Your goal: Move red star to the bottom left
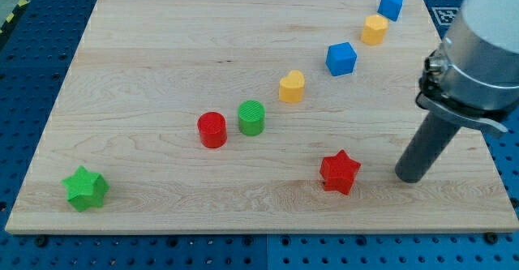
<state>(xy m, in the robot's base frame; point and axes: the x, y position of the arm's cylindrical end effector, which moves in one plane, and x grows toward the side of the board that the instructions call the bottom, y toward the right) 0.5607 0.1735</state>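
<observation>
The red star [340, 172] lies on the wooden board [162, 51], low and right of the middle. My tip [410, 177] rests on the board to the star's right, with a gap between them. The rod rises to the arm's grey body at the view's right edge. A green star [86, 188] sits near the board's bottom left corner.
A red cylinder [212, 130] and a green cylinder [252, 117] stand side by side near the middle. A diagonal line runs up to the right: a yellow heart [292, 85], a blue cube [341, 58], a yellow block [375, 29] and a blue block [391, 5].
</observation>
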